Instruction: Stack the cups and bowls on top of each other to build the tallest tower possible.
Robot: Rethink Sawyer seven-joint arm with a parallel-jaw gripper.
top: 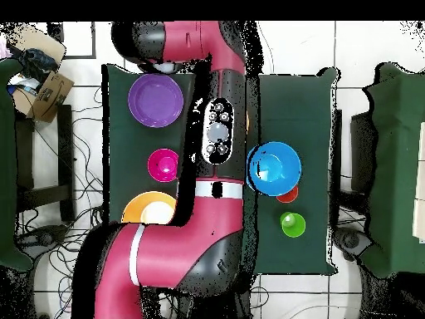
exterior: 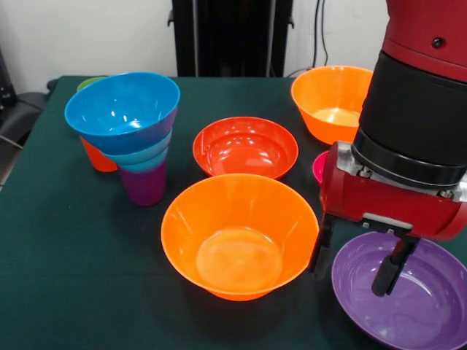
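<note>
Gripper hangs high on near side of large purple bowl, fingers spread, nothing between them; both fingers outside rim.

Key relation: purple bowl beyond gripper, rim not between fingers. Likely next: pinch rim, lift. Bowl round, no long axis.

Tower, blue bowl on top over teal bowls and purple cup, stands well left of purple bowl, beyond large orange bowl. Red-orange bowl behind that orange bowl.

No readable labels or writing.
</note>
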